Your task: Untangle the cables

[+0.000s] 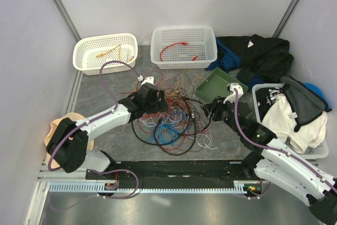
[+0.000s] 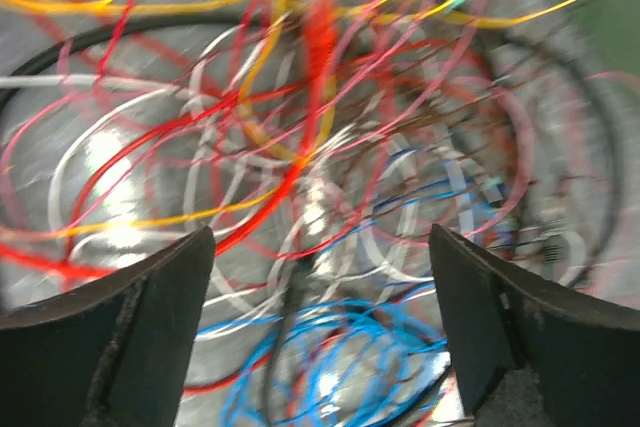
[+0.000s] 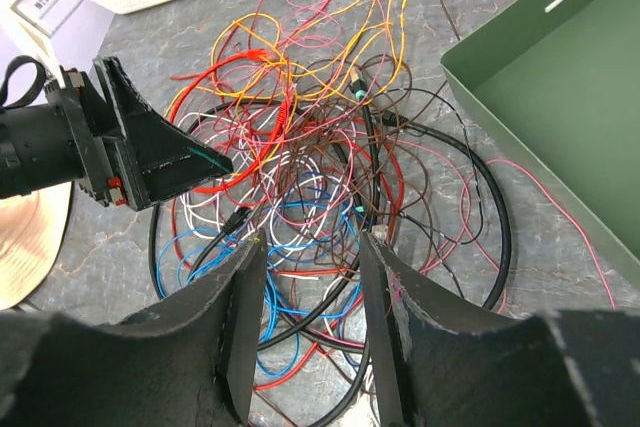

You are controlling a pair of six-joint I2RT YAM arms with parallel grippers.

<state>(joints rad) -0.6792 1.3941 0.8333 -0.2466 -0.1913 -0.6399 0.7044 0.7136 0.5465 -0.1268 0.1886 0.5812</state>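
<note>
L gripper (image 2: 320,237) spread; mid basket (image 1: 184,29): red cable (image 1: 172,46).

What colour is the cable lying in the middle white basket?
Red: the thin red cable in the white perforated plastic basket, clearest in the top external view.

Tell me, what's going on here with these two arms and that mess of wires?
Two robot arms are working on a tangle of cables in the middle of the table. The left hand hangs open right above the heap, and the right hand is open at its right edge; neither grips a wire. A red cable lies in one white basket at the back, and an orange cable in a second white basket.
</note>
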